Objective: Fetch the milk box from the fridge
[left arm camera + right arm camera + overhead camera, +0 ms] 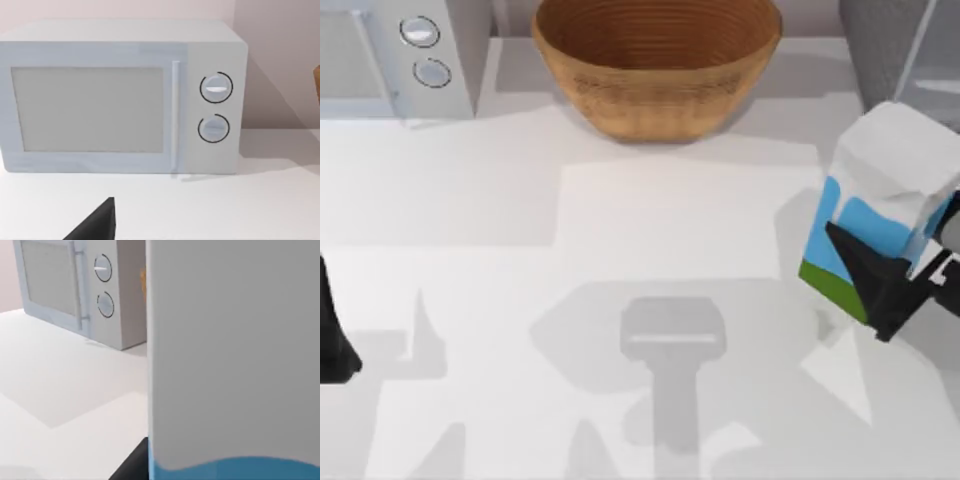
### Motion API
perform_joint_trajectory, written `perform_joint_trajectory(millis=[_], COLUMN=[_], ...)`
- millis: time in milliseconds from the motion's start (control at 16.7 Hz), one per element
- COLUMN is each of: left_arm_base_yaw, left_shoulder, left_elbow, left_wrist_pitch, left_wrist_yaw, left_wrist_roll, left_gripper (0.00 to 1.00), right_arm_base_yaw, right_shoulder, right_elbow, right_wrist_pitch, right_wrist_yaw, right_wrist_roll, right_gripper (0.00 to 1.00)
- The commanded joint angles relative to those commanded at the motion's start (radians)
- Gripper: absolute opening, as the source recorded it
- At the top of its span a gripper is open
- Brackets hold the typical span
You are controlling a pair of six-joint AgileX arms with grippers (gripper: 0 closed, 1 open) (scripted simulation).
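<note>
White tabletop [620,250] spreads under all the scene, crossed by grey shadows. At the right edge of the top view the milk box [880,210] is seen tilted, its white gabled top toward the upper right and its green band toward the lower left, and it is clasped by the right gripper [895,285], whose dark fingers are closed against its blue sides. In the right wrist view the carton's pale face [235,350] looms close to the camera. Just beyond it, in the upper right corner of the top view, the fridge [885,45] is glimpsed. The carton is judged to be already out of the fridge, so that only carrying and setting down remain. Farther off stand the wooden bowl [655,65] at upper centre and the white microwave [395,55] at upper left. The left gripper [335,345] is parked at the left edge; whether its fingers are apart cannot be told.
</note>
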State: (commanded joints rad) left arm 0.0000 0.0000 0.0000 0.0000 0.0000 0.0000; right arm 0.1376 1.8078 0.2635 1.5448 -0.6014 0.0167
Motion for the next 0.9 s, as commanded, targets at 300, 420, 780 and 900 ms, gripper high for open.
perform_joint_trajectory(millis=[300,420,780,900], left_arm_base_yaw=[0.000,0.000,0.000,0.000], left_shoulder=[0.000,0.000,0.000,0.000], left_elbow=[0.000,0.000,0.000,0.000], left_wrist_pitch=[0.000,0.000,0.000,0.000], left_wrist_yaw=[0.000,0.000,0.000,0.000], left_wrist_roll=[0.000,0.000,0.000,0.000], left_gripper=[1.00,1.00,1.00,1.00], right_arm_base_yaw=[0.075,0.086,0.087,0.087], right_shoulder=[0.177,0.204,0.204,0.204], right_elbow=[0.092,0.107,0.107,0.107], right_wrist_pitch=[0.091,0.107,0.107,0.107], right_wrist_yaw=[0.075,0.086,0.086,0.086], right_wrist_roll=[0.000,0.000,0.000,0.000], right_gripper=[0.00,0.00,0.23,0.38])
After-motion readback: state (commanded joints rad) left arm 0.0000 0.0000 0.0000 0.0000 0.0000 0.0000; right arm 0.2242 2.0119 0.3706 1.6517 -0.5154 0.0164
